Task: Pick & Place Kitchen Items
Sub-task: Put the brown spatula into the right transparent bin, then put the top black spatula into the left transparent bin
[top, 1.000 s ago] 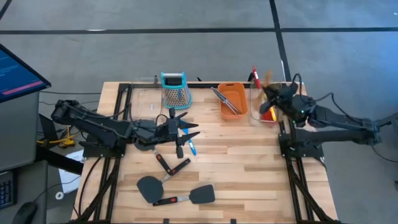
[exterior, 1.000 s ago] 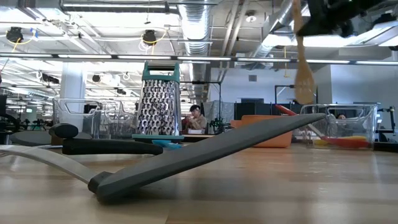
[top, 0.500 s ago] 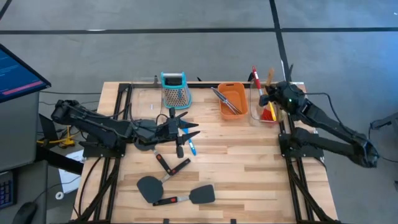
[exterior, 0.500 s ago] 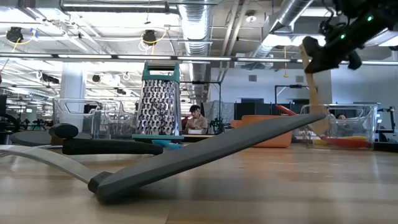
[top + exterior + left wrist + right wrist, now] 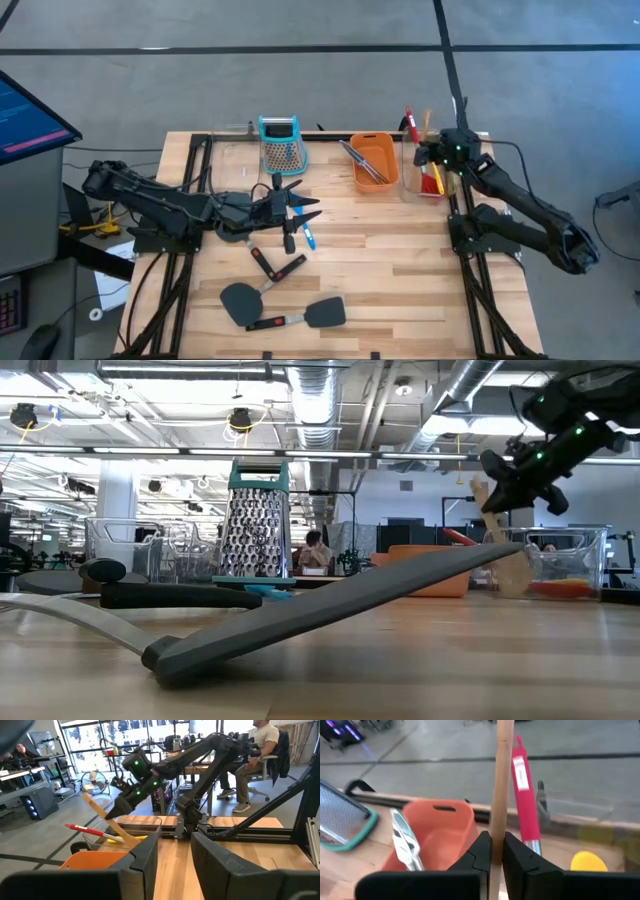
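My right gripper (image 5: 431, 154) is shut on a wooden slotted turner (image 5: 505, 550) over a clear bin (image 5: 575, 550) at the far right, which holds a red spoon (image 5: 525, 790) and a yellow spoon (image 5: 587, 862). The turner's head (image 5: 513, 572) is down at the bin. My left gripper (image 5: 175, 855) hovers open and level at mid-table (image 5: 298, 207), nothing between its fingers. Under it lies a blue spoon (image 5: 308, 238). Two black spatulas (image 5: 240, 300) (image 5: 325, 312) lie flat near the front edge. My right gripper pinches the wooden turner's handle (image 5: 500, 827) between its two fingers, partway along, with the free end (image 5: 478, 488) sticking up past them. The fingers lie across the handle and slant downward. The turner hangs tilted, head lowest, at the clear bin.
An orange tub (image 5: 385, 170) with silver tongs (image 5: 358, 158) stands at the far middle, a teal-topped grater (image 5: 280, 142) to its left. A red-and-black handle (image 5: 265, 262) lies between the blue spoon and the spatulas. People sit in the room beyond the table.
My right gripper has come down over the clear bin and rolled. The wooden turner, which hung high and upright, has sunk and tipped, so that its head now sits low at the bin. The forearm has swung toward the table's near side.
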`<state>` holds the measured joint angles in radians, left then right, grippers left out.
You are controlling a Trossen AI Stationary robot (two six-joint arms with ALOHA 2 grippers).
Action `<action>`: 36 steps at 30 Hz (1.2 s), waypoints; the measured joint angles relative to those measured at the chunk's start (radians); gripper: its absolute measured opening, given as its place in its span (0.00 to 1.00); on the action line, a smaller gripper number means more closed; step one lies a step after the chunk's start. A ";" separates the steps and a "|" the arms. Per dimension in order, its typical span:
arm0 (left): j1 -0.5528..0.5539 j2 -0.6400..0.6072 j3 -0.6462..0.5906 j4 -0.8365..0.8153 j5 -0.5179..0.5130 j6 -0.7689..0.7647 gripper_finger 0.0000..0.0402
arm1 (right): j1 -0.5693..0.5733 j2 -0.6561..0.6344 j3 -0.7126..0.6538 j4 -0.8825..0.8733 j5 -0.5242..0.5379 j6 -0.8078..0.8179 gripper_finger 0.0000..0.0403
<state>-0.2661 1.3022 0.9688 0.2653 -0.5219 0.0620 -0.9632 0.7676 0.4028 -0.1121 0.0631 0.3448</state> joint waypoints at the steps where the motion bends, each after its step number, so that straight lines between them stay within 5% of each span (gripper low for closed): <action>1: 0.000 0.000 0.000 0.000 0.000 0.000 0.26 | -0.002 0.009 -0.001 0.001 -0.001 0.000 0.05; 13: 0.000 0.000 0.000 -0.001 0.000 0.000 0.26 | -0.002 0.020 0.058 -0.027 0.001 0.002 0.43; 17: 0.000 0.000 0.000 -0.033 -0.001 0.007 0.26 | -0.002 -0.017 0.132 -0.066 -0.118 0.009 0.48; 22: -0.003 -0.006 0.000 -0.123 -0.028 0.008 0.26 | 0.021 -0.092 0.207 -0.093 -0.490 0.039 0.40; 27: -0.003 -0.007 0.000 -0.145 -0.029 0.008 0.26 | 0.112 -0.147 0.213 -0.099 -0.779 0.016 0.18; 30: -0.003 -0.007 0.000 -0.184 -0.030 0.008 0.26 | 0.202 -0.179 0.213 -0.145 -0.797 -0.054 0.05; 33: -0.003 -0.007 0.000 -0.248 -0.030 0.008 0.26 | 0.304 -0.190 0.213 -0.176 -0.789 -0.112 0.02; 36: -0.003 -0.007 0.000 -0.313 -0.030 0.007 0.26 | 0.431 -0.194 0.208 -0.175 -0.652 -0.142 0.01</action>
<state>-0.2691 1.2953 0.9684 -0.0477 -0.5522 0.0694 -0.5323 0.5735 0.6109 -0.2874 -0.5884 0.2026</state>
